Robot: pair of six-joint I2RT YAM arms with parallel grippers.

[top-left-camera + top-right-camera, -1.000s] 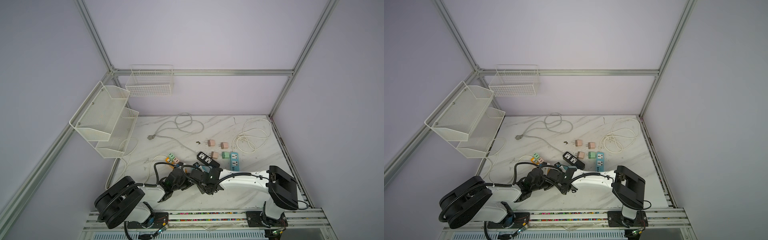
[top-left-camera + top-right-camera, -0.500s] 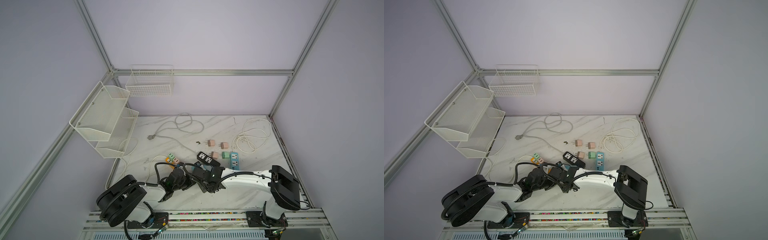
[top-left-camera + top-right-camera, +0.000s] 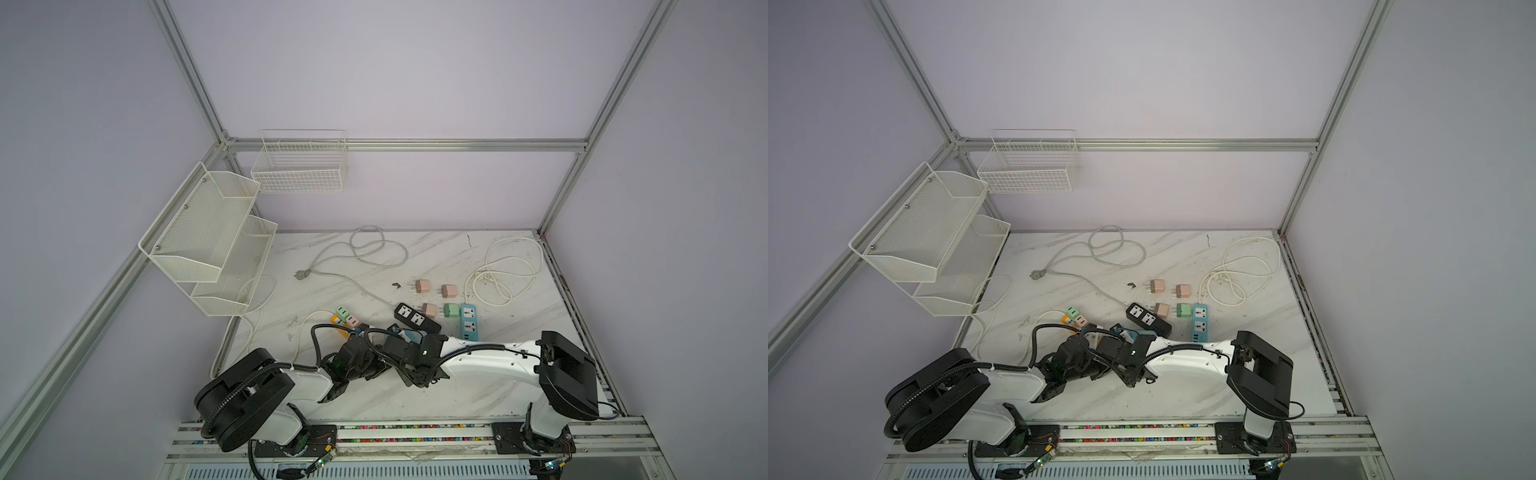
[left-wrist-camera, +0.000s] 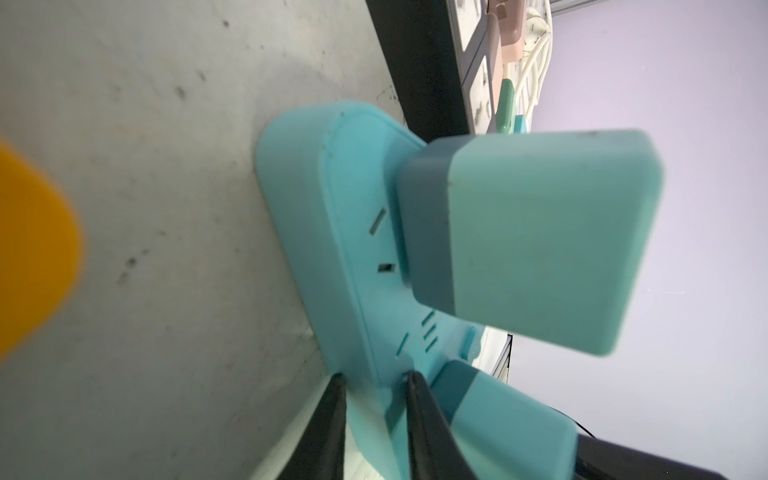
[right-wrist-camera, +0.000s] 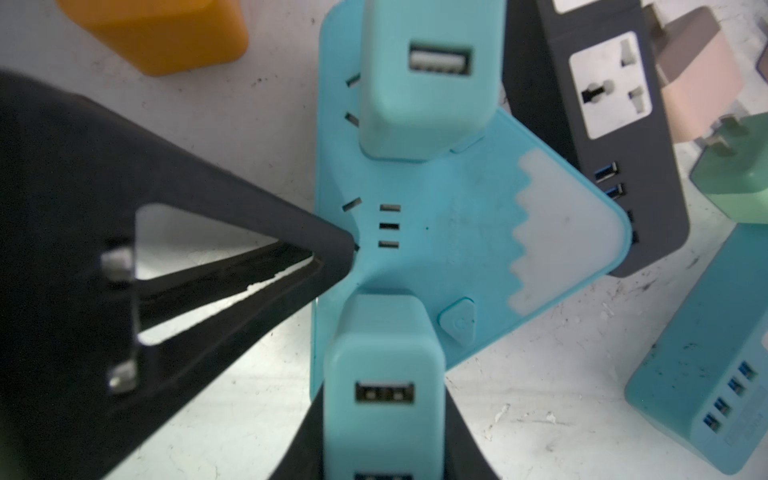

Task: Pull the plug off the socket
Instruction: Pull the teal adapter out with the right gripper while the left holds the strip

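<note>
Left claw [image 4: 374, 380] clamped on socket [image 4: 332, 249] | right claw [image 5: 382, 415] clamped on plug [image 5: 380, 345] | both arms [image 3: 486, 361] low

No legible text or labels

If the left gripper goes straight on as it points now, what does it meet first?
The teal socket: the left gripper pinches its edge, so that body comes first, it seems.

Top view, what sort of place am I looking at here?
Likely a robotics lab test cell: an aluminium frame encloses a marble-look table, with robot arms mounted at its front and power strips laid out.
</note>
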